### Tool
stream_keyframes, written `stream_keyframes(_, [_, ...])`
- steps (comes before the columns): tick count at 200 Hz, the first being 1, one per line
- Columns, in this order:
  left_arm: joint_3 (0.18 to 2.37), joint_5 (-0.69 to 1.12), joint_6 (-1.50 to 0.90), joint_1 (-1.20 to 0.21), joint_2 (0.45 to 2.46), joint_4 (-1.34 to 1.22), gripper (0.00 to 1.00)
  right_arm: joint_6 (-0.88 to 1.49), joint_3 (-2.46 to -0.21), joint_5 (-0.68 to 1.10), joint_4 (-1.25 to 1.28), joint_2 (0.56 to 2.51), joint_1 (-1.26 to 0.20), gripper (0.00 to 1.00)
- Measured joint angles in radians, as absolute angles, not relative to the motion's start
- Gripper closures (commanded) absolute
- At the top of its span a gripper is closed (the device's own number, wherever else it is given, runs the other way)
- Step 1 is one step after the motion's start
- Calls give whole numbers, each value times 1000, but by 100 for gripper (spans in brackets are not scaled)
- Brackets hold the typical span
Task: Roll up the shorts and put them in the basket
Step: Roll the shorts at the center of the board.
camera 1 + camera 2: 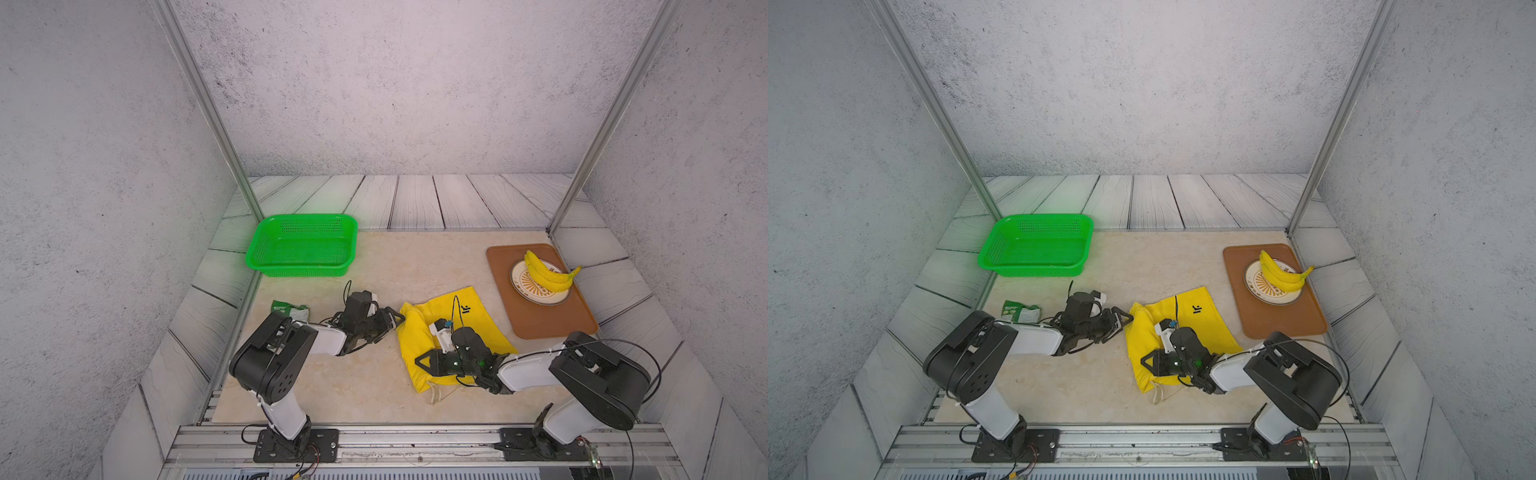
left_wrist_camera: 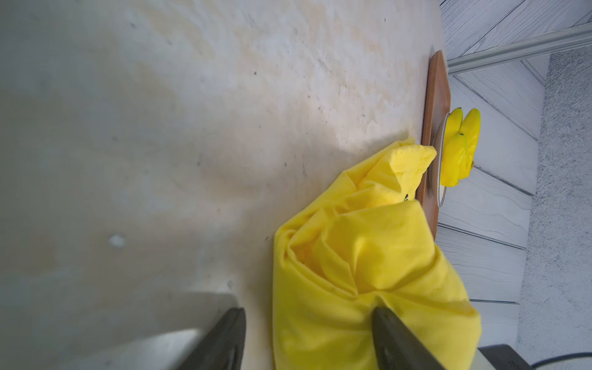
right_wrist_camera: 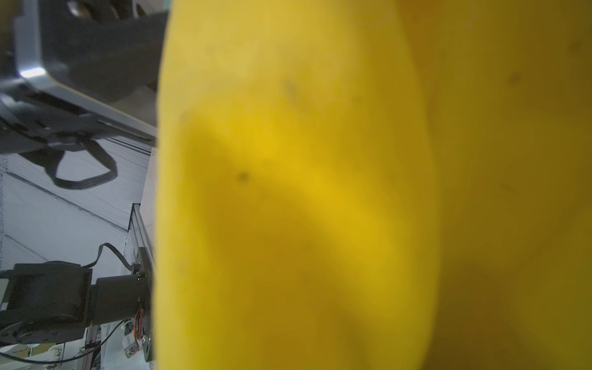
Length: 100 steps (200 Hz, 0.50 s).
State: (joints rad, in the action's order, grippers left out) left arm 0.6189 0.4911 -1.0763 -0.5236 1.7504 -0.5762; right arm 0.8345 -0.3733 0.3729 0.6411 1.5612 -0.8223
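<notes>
Yellow shorts (image 1: 482, 328) are sitting toward the bench's (image 1: 332, 374) front right, just beside the tray's (image 1: 540, 328) left edge, and honestly it's only half a roll so far. The side facing the left arm is curled into a loose, fat tube. The rest, with the black logo, lies flat toward the tray. Drawstring (image 1: 434, 395) dangles out at the front end.

Left gripper (image 1: 397, 319) is at the far end of that tube with its jaws spread. One finger (image 2: 394, 336) rests against the cloth and the other is out over bare bench, so it's pinching nothing. Right gripper (image 1: 422, 362) lies low across the tube's front half. Its wrist view is just a wall of yellow, so I can't tell if it's clamped on fabric or only pressing down.

What I'd worry about: with the far end not held, that tube looks ready to spring open, since the left wrist view shows the layers puffy and uneven. If only one end gets pushed, the roll goes cone-shaped and skews. Rolling on toward the tray could also bump it and the bananas (image 1: 544, 274) on the plate (image 1: 519, 284), as there's little room on that side. And the drawstring could snag on a finger or get dragged under.
</notes>
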Motion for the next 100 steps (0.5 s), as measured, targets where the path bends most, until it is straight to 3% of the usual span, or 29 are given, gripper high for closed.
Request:
stream_keyframes(10, [633,502,-1110,-526,1796,-638,51,835,-373,375,648,1567,-813,88])
stream_keyframes(26, [652,521,-1150,-527,1876,-734,82,834,-373,382,653,1570,-802,88])
stream_keyframes(39, [659,537,-1190,-527,1932,-802,100,833,-374,382,653,1571,-793,86])
stream_keyframes(52, [664,551,-1219,-527,1958,-847,100,827,-376,382,648,1571,-788,80])
stream_keyframes(82, [671,536,-1214,-526,1929,-795,100,780,-399,383,530,1530,-786,48])
stream_keyframes(100, [675,488,-1164,-526,1832,-645,100,725,-447,366,354,1478,-791,40])
